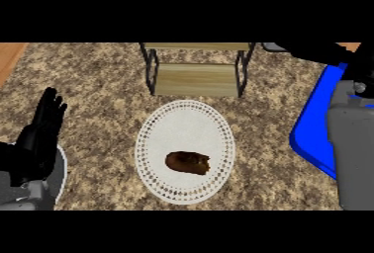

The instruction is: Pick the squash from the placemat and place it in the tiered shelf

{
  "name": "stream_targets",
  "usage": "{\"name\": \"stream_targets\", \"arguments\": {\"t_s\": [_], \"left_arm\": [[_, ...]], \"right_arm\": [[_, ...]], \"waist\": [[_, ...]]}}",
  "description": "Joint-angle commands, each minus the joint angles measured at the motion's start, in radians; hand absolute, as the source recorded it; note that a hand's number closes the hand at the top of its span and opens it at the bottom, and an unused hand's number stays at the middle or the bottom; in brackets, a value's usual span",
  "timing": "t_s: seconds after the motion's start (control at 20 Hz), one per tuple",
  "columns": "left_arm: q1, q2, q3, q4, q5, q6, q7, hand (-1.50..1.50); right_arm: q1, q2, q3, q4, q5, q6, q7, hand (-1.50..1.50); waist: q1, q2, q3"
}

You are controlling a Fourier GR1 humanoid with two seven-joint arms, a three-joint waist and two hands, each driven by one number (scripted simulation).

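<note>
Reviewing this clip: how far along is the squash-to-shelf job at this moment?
The squash lies on the white placemat, so it is not in the tiered shelf, whose visible wooden tiers hold nothing. Neither hand holds it: the left hand rests open at the left edge, and the right forearm is up at the right with its hand indistinct. Left: grasp, lift, carry to shelf.
</note>
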State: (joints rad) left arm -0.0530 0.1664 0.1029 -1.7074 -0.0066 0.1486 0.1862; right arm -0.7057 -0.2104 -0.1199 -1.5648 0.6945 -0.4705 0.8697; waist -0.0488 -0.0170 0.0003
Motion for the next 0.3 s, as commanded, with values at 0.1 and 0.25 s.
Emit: {"name": "stream_targets", "arguments": {"t_s": [0.1, 0.25], "left_arm": [[-0.04, -0.004, 0.002, 0.021, -0.004, 0.003, 0.006, 0.0], [-0.002, -0.034, -0.046, -0.026, -0.032, 0.002, 0.006, 0.0]], "right_arm": [[0.244, -0.074, -0.013, -0.424, -0.079, 0.186, 0.135, -1.5], [0.309, -0.085, -0.081, -0.417, -0.16, 0.168, 0.032, -1.5]], "waist": [[0.018, 0.008, -0.001], [0.044, 0.015, 0.0]]}}
